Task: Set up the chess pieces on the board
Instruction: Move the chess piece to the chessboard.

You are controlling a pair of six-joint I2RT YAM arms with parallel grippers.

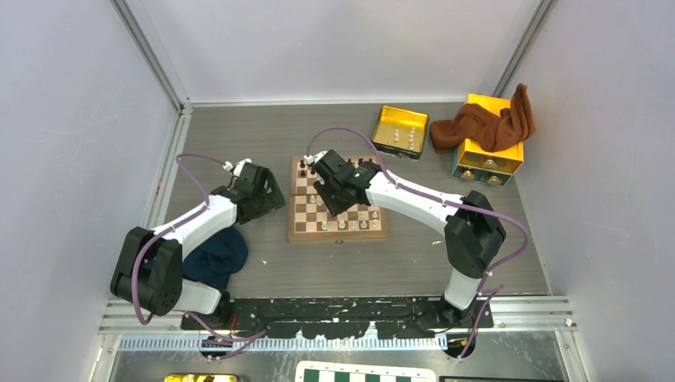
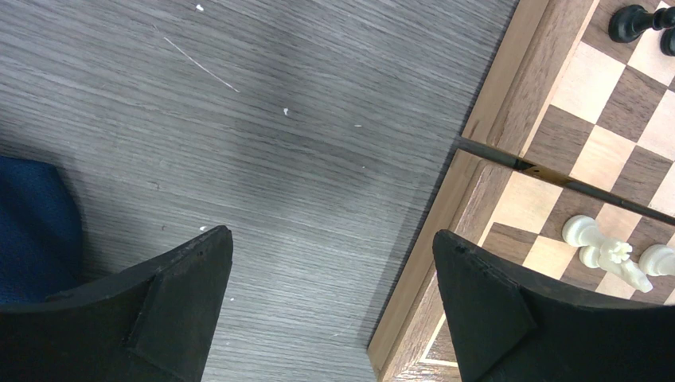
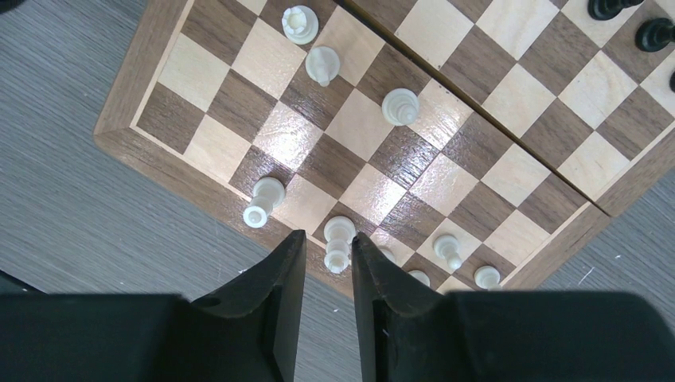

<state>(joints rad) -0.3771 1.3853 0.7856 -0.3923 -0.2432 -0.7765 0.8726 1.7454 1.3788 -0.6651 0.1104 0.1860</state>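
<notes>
Board's [image 3: 374, 193] edge row, white piece [image 3: 339, 241] at slightly parted right jaws

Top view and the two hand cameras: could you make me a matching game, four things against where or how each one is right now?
1. brown cloth
2. blue cloth
3. left fingers
4. right fingers

A. wide apart, over the table at the board's edge
B. draped over the yellow box
C. close together, a white chess piece between them
D. on the table beside the left arm

Pairs: 1-B, 2-D, 3-A, 4-C
</notes>
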